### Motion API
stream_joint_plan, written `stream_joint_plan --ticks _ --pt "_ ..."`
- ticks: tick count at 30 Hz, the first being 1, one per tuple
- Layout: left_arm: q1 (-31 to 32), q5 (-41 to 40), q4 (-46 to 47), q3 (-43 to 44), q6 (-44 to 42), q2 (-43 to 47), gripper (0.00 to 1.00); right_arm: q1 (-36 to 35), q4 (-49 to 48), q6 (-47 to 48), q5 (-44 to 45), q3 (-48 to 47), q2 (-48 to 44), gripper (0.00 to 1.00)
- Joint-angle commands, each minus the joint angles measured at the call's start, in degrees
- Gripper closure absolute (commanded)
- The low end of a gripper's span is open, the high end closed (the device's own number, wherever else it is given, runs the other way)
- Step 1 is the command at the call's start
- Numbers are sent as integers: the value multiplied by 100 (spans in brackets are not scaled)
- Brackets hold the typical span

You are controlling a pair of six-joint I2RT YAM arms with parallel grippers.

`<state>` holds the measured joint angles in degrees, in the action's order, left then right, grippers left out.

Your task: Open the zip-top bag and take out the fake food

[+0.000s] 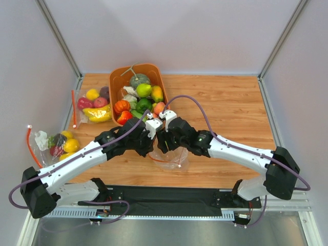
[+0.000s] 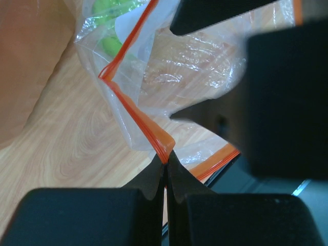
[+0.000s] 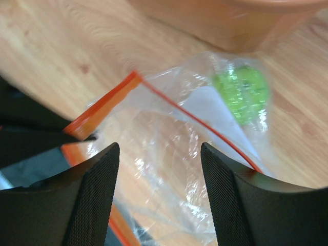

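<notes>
The zip-top bag (image 1: 171, 158) lies on the wooden table between both arms, clear plastic with a red-orange zip strip (image 2: 137, 114). My left gripper (image 2: 165, 163) is shut on a corner of that strip and holds it up; it sits at the bag's left edge in the top view (image 1: 151, 143). My right gripper (image 3: 160, 148) is open and empty, its fingers above the bag's parted mouth (image 3: 169, 154); in the top view it is (image 1: 165, 144). A green fake fruit (image 3: 241, 89) lies inside the bag beside the white label (image 3: 207, 102). Other fruit in the bag is hidden.
An orange bin (image 1: 154, 73) of mixed fake food stands just behind the grippers; its wall shows in the right wrist view (image 3: 230, 20). Two other filled bags lie at the left: one with a banana (image 1: 95, 102) and one at the table's edge (image 1: 56, 144). Grey walls enclose the table.
</notes>
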<state>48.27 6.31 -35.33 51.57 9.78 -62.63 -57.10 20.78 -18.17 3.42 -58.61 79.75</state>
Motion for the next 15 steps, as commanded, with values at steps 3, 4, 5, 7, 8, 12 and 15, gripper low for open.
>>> stream_joint_plan --ticks 3,4,5,7,8,12,15 --pt "24 -33 167 187 -117 -30 100 173 -767 -116 774 236 419 34" --pt "33 -50 167 195 -117 -30 100 173 -768 -125 783 192 480 34" --pt "25 -85 167 195 -117 -56 100 182 -759 -125 774 148 585 35" --pt "24 -94 158 195 -117 -74 100 173 -715 -151 651 96 674 35" --pt "33 -94 149 195 -117 -100 100 182 -706 -169 599 95 717 35" --pt "33 -24 176 195 -126 -135 100 182 -785 -204 406 157 762 38" --pt "25 2 185 204 -126 -162 100 182 -829 -291 64 96 867 38"
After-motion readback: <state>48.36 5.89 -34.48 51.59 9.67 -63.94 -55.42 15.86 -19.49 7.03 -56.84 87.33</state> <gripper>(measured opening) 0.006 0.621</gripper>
